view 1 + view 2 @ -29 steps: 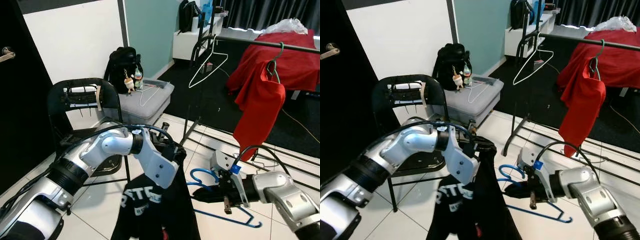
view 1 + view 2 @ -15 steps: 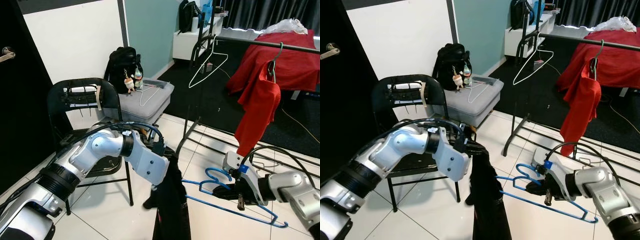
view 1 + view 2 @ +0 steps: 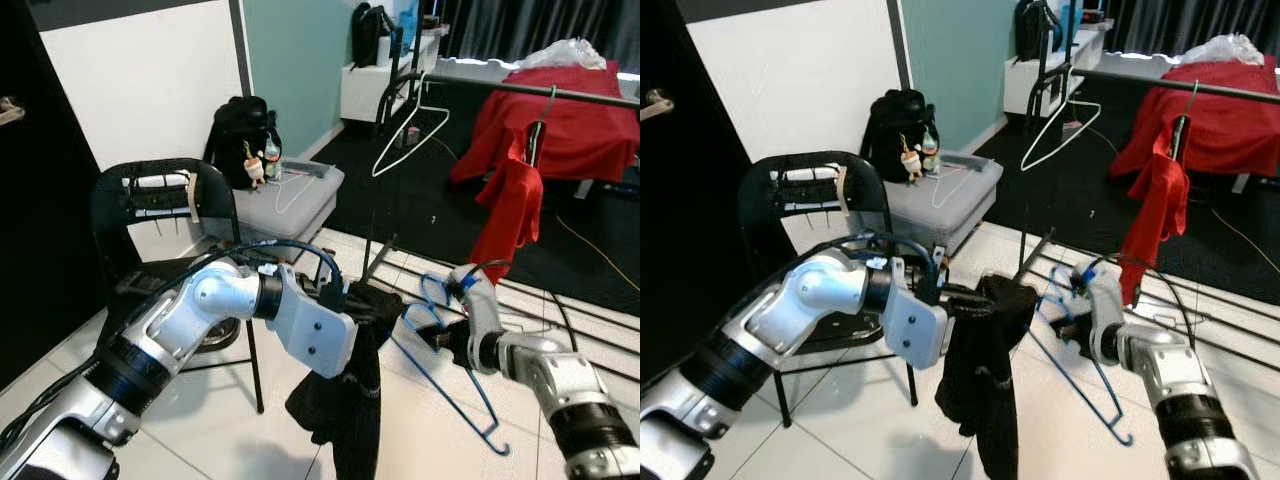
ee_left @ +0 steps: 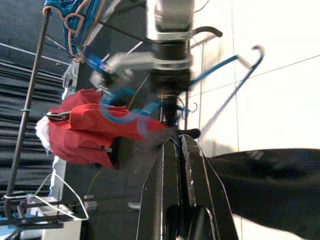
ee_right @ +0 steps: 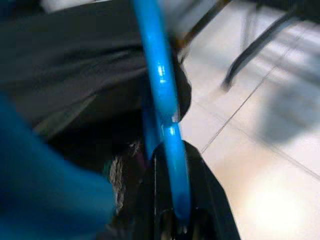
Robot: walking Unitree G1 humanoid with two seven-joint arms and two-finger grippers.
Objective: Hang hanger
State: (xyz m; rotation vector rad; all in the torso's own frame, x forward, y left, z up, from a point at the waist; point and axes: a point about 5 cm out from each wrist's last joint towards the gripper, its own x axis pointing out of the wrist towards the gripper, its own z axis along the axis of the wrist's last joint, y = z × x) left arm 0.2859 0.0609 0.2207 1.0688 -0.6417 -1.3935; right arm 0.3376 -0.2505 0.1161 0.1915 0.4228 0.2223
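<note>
Blue plastic marks the hanger point(image 3: 452, 352), gripped near its neck by the closed right hand point(image 3: 441, 337), its long bar slanting down to a hooked end above the white tiled floor point(image 3: 215, 420). The left hand point(image 3: 352, 300) is clamped shut on a black garment point(image 3: 350, 400) that droops toward the tiles just beside the hanger; no writing on the cloth can be read. Behind stand a black chair point(image 3: 150, 205), a grey case point(image 3: 290, 205) with a black backpack point(image 3: 240, 135), and a clothes rack point(image 3: 520, 90) carrying a red garment point(image 3: 512, 205) and a white wire hanger point(image 3: 408, 135). The right wrist view shows the blue bar point(image 5: 162, 107) lying between the fingers against dark cloth.
</note>
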